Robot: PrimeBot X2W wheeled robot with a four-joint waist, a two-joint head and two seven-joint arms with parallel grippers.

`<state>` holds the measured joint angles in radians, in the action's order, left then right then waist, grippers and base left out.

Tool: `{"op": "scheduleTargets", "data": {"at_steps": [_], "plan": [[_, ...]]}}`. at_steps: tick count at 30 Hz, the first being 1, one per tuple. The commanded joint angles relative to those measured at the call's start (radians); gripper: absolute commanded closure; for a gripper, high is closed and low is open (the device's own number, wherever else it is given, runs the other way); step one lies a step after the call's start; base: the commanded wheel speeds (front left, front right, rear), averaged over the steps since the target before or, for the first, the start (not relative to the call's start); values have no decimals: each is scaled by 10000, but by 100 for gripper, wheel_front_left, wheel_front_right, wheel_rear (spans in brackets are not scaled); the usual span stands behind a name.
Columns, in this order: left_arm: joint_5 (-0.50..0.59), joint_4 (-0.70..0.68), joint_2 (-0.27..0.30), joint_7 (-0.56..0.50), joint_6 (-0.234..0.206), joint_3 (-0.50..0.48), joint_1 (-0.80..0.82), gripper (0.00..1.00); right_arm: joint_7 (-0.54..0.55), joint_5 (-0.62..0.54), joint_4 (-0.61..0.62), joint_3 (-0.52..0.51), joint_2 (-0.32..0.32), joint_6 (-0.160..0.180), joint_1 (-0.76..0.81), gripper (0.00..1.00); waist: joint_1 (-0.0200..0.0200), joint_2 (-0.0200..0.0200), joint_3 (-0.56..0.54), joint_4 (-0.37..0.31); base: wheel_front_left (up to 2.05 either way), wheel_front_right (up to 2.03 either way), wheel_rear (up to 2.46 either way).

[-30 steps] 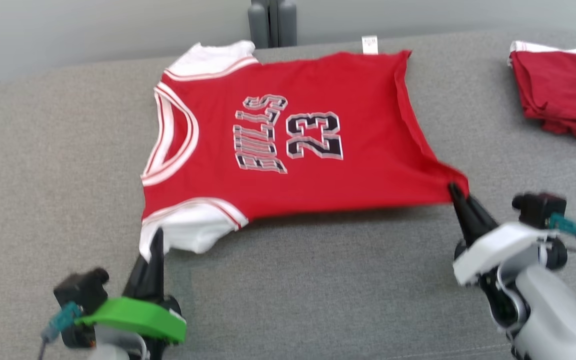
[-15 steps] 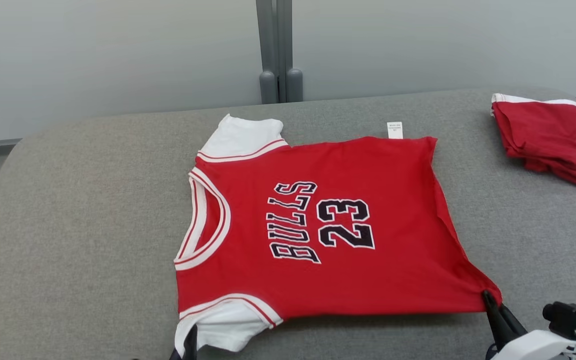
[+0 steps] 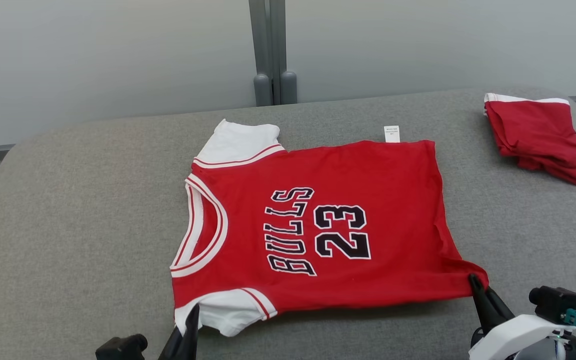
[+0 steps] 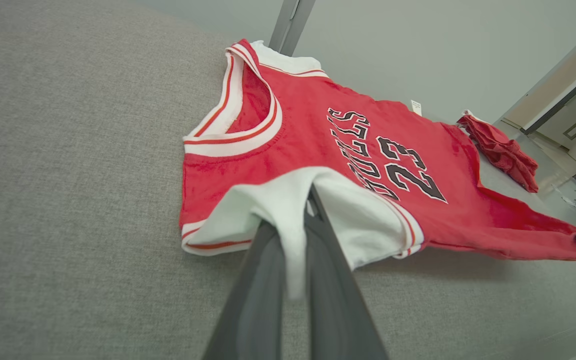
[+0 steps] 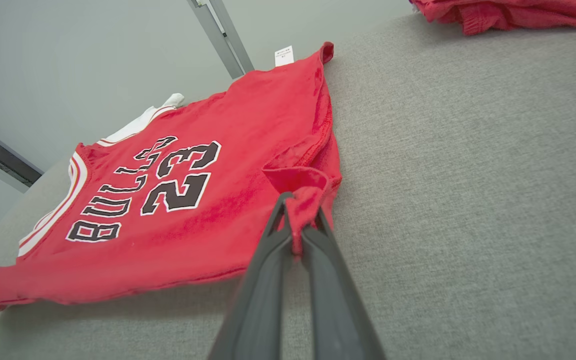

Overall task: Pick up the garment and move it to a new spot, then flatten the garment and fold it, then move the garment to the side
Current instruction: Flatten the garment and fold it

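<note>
While the red white-sleeved jersey (image 3: 318, 225) lies spread at the middle of the grey cloth-covered desk (image 3: 68, 225), the left gripper (image 4: 312, 190) clenches its near sleeve, the right gripper (image 5: 300, 201) its near hem corner

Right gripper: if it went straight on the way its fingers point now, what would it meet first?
The jersey. The right gripper is shut on its near hem corner, so going on would push into the red cloth at once. What lies beyond it along that line is unclear.
</note>
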<state>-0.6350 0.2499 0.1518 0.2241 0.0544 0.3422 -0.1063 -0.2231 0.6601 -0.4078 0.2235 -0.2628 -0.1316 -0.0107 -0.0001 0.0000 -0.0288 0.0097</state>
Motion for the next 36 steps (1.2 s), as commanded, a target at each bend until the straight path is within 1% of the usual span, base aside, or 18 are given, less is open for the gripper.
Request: {"op": "scheduleTargets", "data": {"at_steps": [1, 8, 14, 19, 23, 25, 26, 27, 29, 33, 36], "plan": [[34, 74, 146, -66, 74, 0, 293, 100, 85, -88, 51, -37, 16, 20, -183, 100, 1, 0, 31, -19, 0, 0, 0], [203, 572, 370, -378, 259, 120, 1499, 100, 405, -268, -99, -17, 120, 20, -861, 100, 1, 0, 315, -78, 0, 0, 0], [260, 1347, 423, -589, 455, 273, 2871, 100, 532, -476, -431, 53, 219, 20, -1819, 100, 1, 0, 857, -122, 0, 0, 0], [302, 2299, 433, -562, 594, 352, 4050, 100, 643, -692, -1236, -88, 336, 20, -2778, 100, 1, 0, 1241, -127, 0, 0, 0], [361, 3112, 391, -484, 681, 583, 4809, 100, 509, -784, -1810, -19, 431, 20, -3354, 100, 1, 0, 1433, -77, 0, 0, 0], [356, 3482, 314, -257, 676, 605, 5102, 31, 394, -781, -2087, 32, 447, 20, -3551, 100, 1, 0, 1454, -49, 0, 0, 0], [416, 3719, 290, -163, 678, 628, 5193, 0, 293, -788, -2170, 113, 453, 20, -3636, 2, 1, 0, 1445, -40, 0, 0, 0], [459, 3860, 270, -58, 682, 629, 5252, 0, 229, -770, -2253, 161, 453, 20, -3663, 0, 1, 0, 1431, -41, 0, 0, 0], [392, 4083, 167, 134, 701, 579, 5217, 0, 17, -810, -2371, 221, 391, 20, -3636, 0, 1, 0, 1322, -25, 0, 0, 0], [437, 4217, 221, 346, 715, 362, 4620, 0, -262, -864, -2446, 183, 282, 20, -3194, 0, 1, 0, 1038, 9, 0, 0, 0], [491, 4123, 224, 414, 723, 223, 4101, 0, -366, -995, -2335, 114, 85, 20, -2857, 0, 1, 0, 887, 47, 0, 0, 0]]}}
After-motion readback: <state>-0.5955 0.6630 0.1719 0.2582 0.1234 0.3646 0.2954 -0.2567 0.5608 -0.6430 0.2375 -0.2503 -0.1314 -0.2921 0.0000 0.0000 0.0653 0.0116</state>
